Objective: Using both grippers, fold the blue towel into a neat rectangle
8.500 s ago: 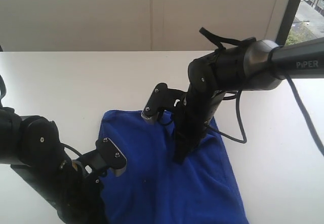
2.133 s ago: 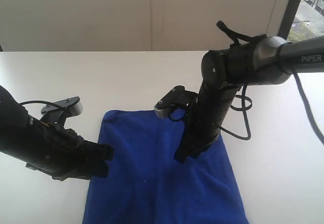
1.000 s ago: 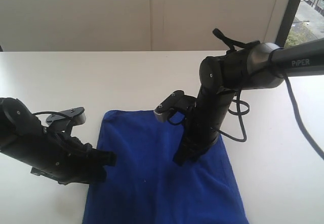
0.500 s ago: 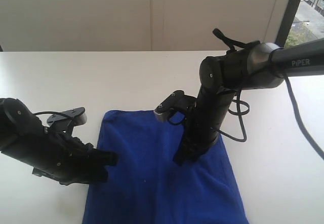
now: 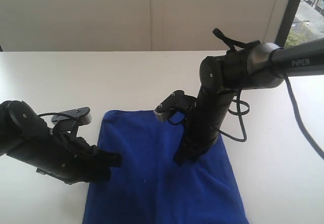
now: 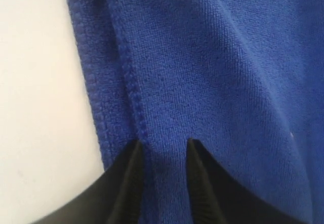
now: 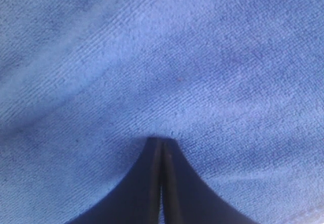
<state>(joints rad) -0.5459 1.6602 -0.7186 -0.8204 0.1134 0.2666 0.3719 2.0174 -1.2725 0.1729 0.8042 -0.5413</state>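
The blue towel (image 5: 162, 178) lies flat on the white table (image 5: 101, 77), reaching down to the near edge of the exterior view. My left gripper (image 5: 114, 159) lies low at the towel's left edge. In the left wrist view it (image 6: 163, 148) is open a little, both black fingers on top of the cloth (image 6: 212, 72), straddling a strip beside the stitched hem. My right gripper (image 5: 179, 158) points straight down from the "PiPER" arm onto the towel's middle. In the right wrist view it (image 7: 162, 142) is shut, tips touching the cloth (image 7: 162, 57), nothing between them.
A pale wall (image 5: 152, 16) closes off the back of the table, and a dark window frame (image 5: 289, 11) stands at the far right. A black cable (image 5: 242, 127) loops from the right arm beside the towel's right edge. Bare table shows beside the hem (image 6: 35, 107).
The left arm has slid slightly to the right, its gripper still at the towel's left edge. The right arm and the towel have stayed still over the last second.
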